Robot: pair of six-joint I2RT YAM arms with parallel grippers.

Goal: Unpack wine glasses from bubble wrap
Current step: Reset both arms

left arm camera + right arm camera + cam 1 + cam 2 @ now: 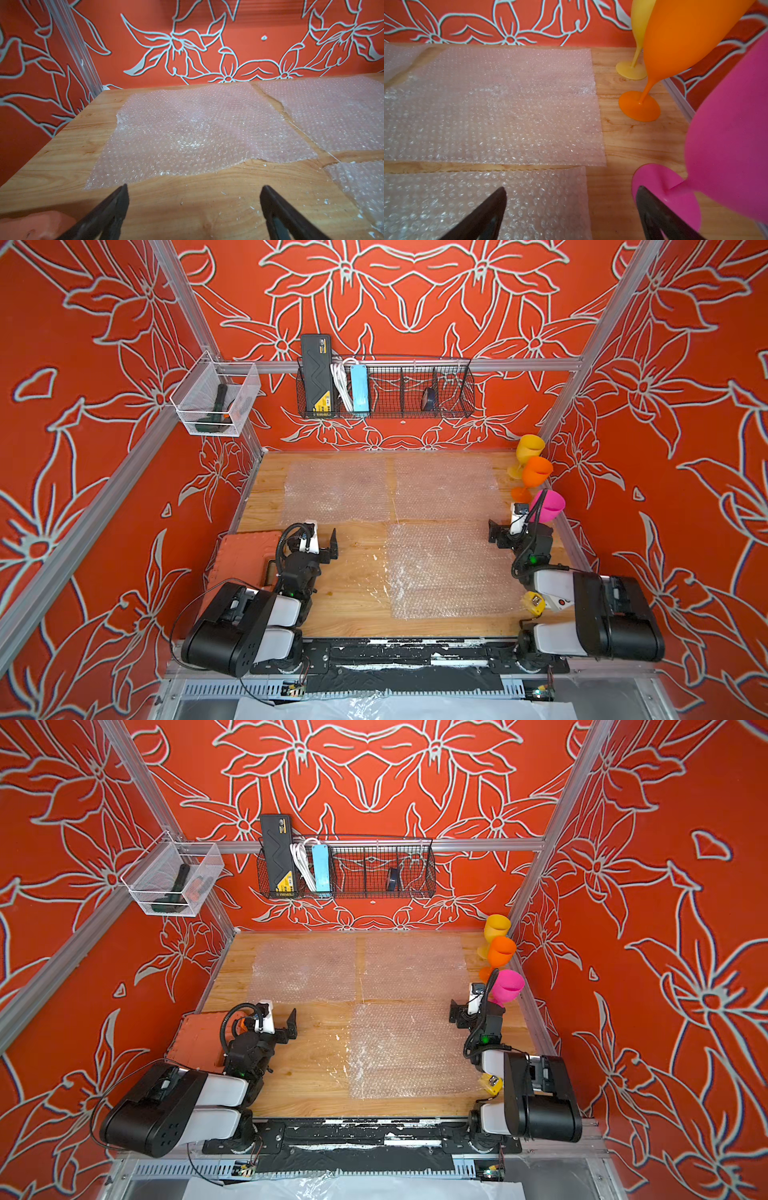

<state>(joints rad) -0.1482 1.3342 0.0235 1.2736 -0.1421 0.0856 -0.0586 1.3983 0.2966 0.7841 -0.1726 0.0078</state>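
Note:
Three wine glasses stand upright in a row along the table's right edge in both top views: yellow (pixel 530 449) at the back, orange (pixel 537 471) in the middle, pink (pixel 549 506) nearest. Three sheets of bubble wrap lie flat and unwrapped: back left (pixel 336 489), back right (pixel 446 489), front right (pixel 449 568). My right gripper (pixel 571 188) is open over the front sheet's far corner and bare wood, one finger just beside the pink foot (pixel 658 180). My left gripper (pixel 193 188) is open and empty over bare wood, short of the back left sheet (pixel 193 133).
A terracotta block (pixel 245 553) lies at the table's left front, beside the left arm. A yellow tape measure lies by the right arm. A black wire basket (pixel 384 389) and a white mesh bin (pixel 216 400) hang on the frame above the table.

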